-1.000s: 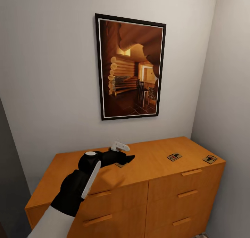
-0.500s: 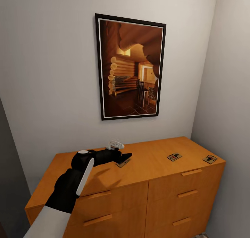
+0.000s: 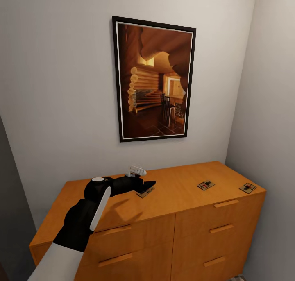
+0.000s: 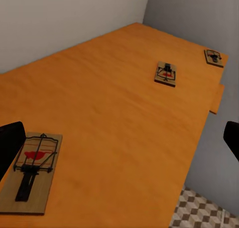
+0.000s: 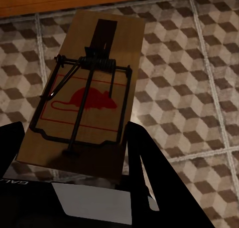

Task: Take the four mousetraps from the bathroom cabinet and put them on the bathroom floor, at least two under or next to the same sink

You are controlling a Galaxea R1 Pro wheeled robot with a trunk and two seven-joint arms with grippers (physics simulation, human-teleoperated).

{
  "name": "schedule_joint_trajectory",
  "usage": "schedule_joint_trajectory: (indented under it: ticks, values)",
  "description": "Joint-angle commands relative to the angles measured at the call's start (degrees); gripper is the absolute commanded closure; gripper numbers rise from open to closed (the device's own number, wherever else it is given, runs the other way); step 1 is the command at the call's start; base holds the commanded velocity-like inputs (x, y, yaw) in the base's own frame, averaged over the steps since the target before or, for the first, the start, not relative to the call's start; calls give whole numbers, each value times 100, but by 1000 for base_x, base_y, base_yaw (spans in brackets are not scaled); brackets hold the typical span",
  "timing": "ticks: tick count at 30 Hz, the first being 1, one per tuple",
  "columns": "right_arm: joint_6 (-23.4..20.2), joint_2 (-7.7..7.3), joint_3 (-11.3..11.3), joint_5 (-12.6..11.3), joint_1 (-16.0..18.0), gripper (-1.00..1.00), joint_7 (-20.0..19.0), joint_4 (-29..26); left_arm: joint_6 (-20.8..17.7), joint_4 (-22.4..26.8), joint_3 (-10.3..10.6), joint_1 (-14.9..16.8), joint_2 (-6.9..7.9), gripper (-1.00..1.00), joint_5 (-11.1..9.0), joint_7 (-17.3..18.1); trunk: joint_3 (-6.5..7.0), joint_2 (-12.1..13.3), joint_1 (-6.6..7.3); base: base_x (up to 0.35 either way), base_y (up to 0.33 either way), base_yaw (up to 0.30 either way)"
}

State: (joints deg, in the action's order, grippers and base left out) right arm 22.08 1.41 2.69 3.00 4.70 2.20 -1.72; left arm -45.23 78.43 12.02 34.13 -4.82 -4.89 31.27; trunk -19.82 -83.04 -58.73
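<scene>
Currently we see our left end effector [image 3: 148,187] reaching over the top of the cabinet [image 3: 176,227], its black fingers spread wide apart and low over the wood. From the left wrist, one fingertip [image 4: 11,143] sits just beside a mousetrap [image 4: 32,170] lying flat on the cabinet top, and the other finger shows well off on the opposite side, so the jaws straddle empty wood and grip nothing; whether that fingertip touches the trap we cannot tell. From the head, this trap [image 3: 144,193] lies just under the end effector, near the middle of the cabinet top. A second trap [image 3: 205,185] lies farther toward the cabinet's right end, and a third [image 3: 247,187] sits by the right front corner, near the side wall [image 3: 266,109]. A framed picture [image 3: 153,79] of a log interior hangs on the wall above the cabinet. Our right end effector [image 5: 74,153] is clamped on a fourth trap [image 5: 87,96], its red mouse print facing the camera, held above the floor [image 5: 199,63] with the cabinet's wooden base just beyond it.
</scene>
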Motion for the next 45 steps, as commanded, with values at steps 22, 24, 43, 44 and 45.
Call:
schedule_joint_trajectory:
  ticks: [22, 24, 43, 44, 45]
  values:
    - [21, 8, 21, 8, 4, 100, -17, 5, -30, 2, 18, 4, -1, -100, -39, -23, -7, -4, 0, 0, 0, 0]
    - [21, 8, 21, 8, 4, 100, -18, 5, -31, 4, 19, 1, -3, -100, -39, -24, -7, -4, 0, 0, 0, 0]
    - [21, 8, 21, -1, 4, 100, -26, 5, -30, -3, 28, 1, -10, -100, -39, -23, 2, -4, 0, 0, 0, -21]
    - [22, 8, 21, -1, 4, 100, -27, 5, -31, -3, 28, 0, -10, -100, -39, -23, 5, -4, 0, 0, 0, -140]
    - [21, 8, 21, -1, 4, 100, -27, 5, -31, -3, 28, -1, -10, -100, -39, -24, 8, -4, 0, 0, 0, -146]
